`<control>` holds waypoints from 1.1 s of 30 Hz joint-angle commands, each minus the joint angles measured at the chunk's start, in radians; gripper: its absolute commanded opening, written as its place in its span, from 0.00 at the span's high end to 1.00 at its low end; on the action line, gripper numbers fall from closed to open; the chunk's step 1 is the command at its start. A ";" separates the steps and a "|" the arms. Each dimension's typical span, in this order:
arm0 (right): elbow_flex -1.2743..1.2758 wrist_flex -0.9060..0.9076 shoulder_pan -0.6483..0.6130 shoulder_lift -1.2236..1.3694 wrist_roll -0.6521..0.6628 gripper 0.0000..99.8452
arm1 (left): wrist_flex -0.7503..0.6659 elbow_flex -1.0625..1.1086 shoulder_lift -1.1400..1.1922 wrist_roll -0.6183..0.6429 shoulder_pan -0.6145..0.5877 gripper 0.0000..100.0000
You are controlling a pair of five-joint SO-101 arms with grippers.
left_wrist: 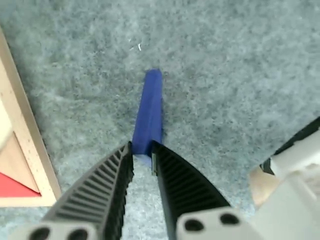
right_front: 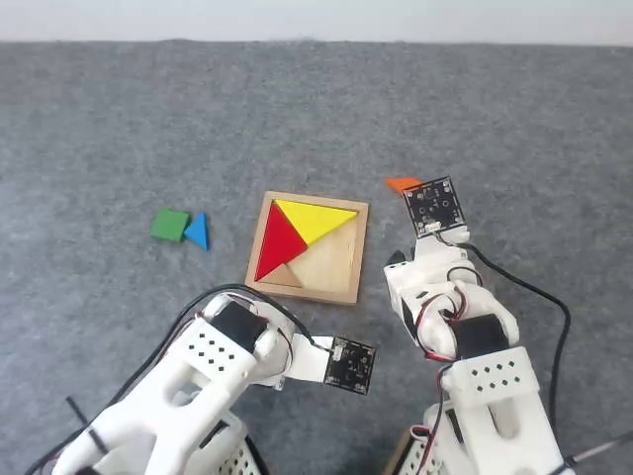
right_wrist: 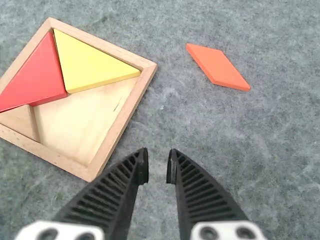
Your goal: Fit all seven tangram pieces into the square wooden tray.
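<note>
– Grey felt mat (right_front: 99,119) lies under it all, the biggest thing we see. What comes next?

– We see the wooden tray (right_front: 363,247) in the middle. The yellow triangle (right_front: 315,220) and the red triangle (right_front: 280,242) lie flat in it, touching.

– And our grippers?

– Our left gripper (left_wrist: 142,148) pinches one end of the dark blue piece (left_wrist: 150,110), just beside the tray's edge. Our right gripper (right_wrist: 157,152) holds nothing. Its jaws have a thin gap, and it is near the tray's other side.

– The little ones?

– The orange piece (right_wrist: 218,66), the green square (right_front: 170,225) and the little blue triangle (right_front: 198,232) lie on the mat, out of the tray. A small wood-coloured triangle (right_front: 285,274) sits in the tray beside the red one.

– What could go wrong?

– We think the dark blue piece could twist or slip, since we grip just its end. It could also catch the tray's edge, or bump the triangles out of place.
</note>
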 commanded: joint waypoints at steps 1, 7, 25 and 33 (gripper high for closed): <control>-0.054 -0.022 0.012 -0.001 -0.006 0.91 | 0.018 0.008 0.003 0.000 0.018 0.99; -0.058 -0.022 0.035 -0.001 -0.009 0.91 | 0.020 -0.001 0.005 0.017 0.000 0.99; -0.075 -0.015 0.065 -0.001 -0.043 0.91 | 0.071 -0.056 0.011 0.110 -0.006 0.99; -0.075 -0.015 0.065 -0.001 -0.044 0.91 | 0.031 -0.030 0.012 0.110 -0.002 0.99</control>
